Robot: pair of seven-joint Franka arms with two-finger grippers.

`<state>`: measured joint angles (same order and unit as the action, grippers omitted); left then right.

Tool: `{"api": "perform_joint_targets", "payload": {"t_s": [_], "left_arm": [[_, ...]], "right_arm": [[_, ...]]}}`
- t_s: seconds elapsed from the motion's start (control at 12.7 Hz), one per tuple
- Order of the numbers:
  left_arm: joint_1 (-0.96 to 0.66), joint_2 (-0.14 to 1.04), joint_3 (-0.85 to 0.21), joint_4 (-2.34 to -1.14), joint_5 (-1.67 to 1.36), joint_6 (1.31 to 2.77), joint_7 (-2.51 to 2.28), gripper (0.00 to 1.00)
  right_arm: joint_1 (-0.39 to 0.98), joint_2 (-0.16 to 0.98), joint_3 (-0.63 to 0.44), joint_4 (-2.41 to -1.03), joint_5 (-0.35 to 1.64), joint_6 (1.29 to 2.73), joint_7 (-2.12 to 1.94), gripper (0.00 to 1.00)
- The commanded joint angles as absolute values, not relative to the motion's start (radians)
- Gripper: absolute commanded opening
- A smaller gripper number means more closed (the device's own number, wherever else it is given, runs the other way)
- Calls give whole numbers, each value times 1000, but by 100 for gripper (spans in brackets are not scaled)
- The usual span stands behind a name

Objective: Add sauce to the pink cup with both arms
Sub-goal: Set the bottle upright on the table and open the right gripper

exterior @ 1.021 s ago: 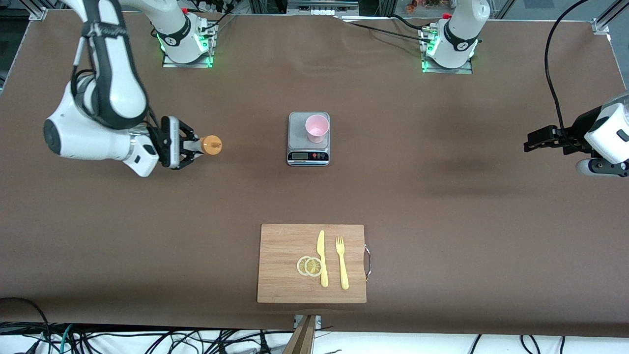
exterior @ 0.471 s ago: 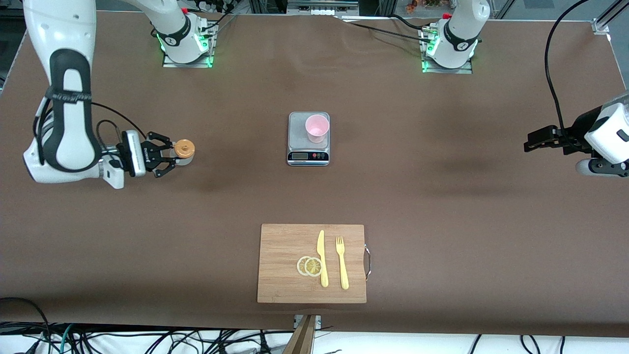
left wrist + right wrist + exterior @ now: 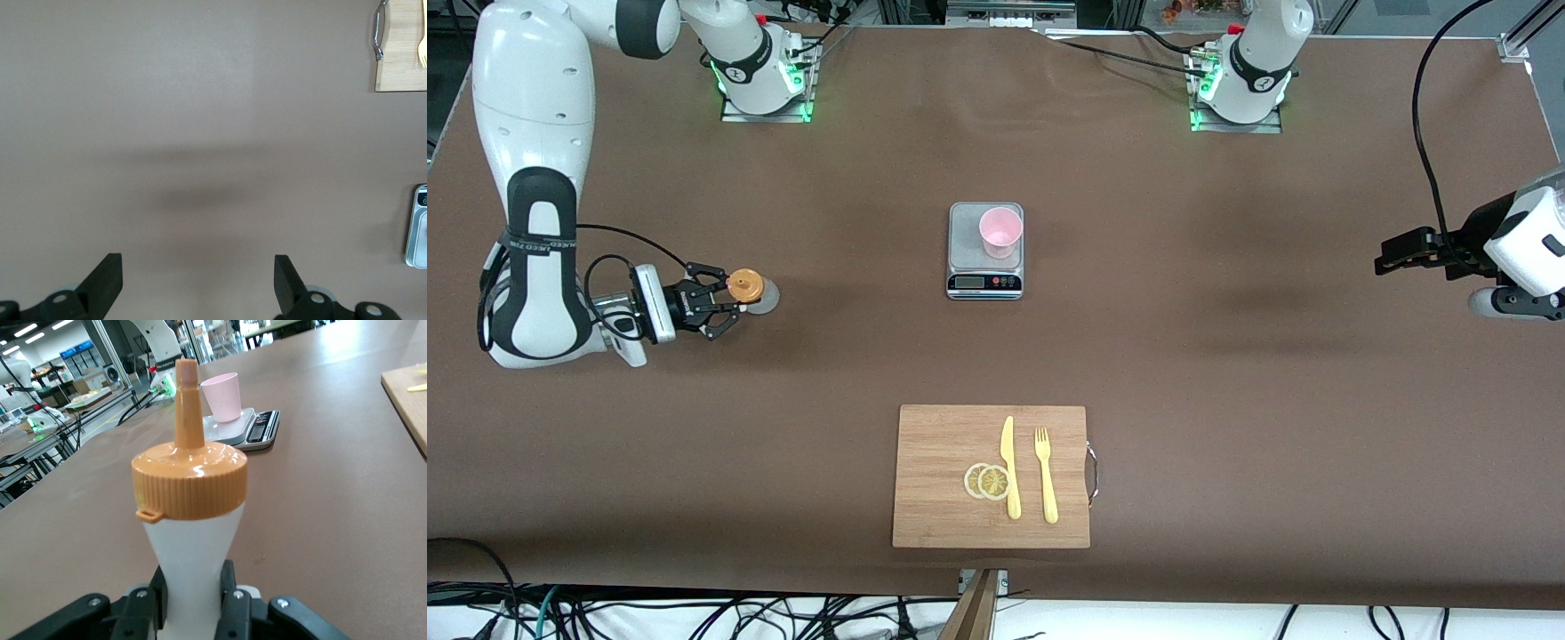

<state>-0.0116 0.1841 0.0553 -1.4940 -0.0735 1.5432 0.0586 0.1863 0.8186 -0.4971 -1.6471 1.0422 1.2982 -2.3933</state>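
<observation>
The sauce bottle (image 3: 745, 287), whitish with an orange cap, stands upright in my right gripper (image 3: 727, 299), which is shut on its body low over the table near the right arm's end. In the right wrist view the bottle (image 3: 192, 520) fills the middle, with both fingers (image 3: 235, 603) pressed on its sides. The pink cup (image 3: 1000, 231) stands upright on a small grey scale (image 3: 967, 258) at the table's middle; it also shows in the right wrist view (image 3: 222, 397). My left gripper (image 3: 1385, 258) is open and empty, waiting over the left arm's end of the table (image 3: 197, 287).
A wooden cutting board (image 3: 943, 507) lies nearer the front camera than the scale. On it are a yellow knife (image 3: 1009, 467), a yellow fork (image 3: 1046, 476) and two lemon slices (image 3: 987, 481). Brown table lies between bottle and scale.
My right arm has carried the bottle away from the scale toward the right arm's end of the table and lowered it. The left arm has not moved.
</observation>
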Motion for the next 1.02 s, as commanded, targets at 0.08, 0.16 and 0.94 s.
{"api": "perform_joint_targets", "payload": {"t_s": [0.08, 0.16, 0.94], "left_arm": [[-11, 199, 55, -1462, -52, 1519, 78, 100], [-11, 199, 55, -1462, -52, 1519, 78, 100], [-11, 199, 55, -1462, -52, 1519, 78, 100]], "right_arm": [[127, 861, -462, -1569, 1029, 1255, -2480, 33], [127, 861, -462, -1557, 1025, 1255, -2515, 33], [124, 868, -465, -1527, 950, 1243, -2585, 98]]}}
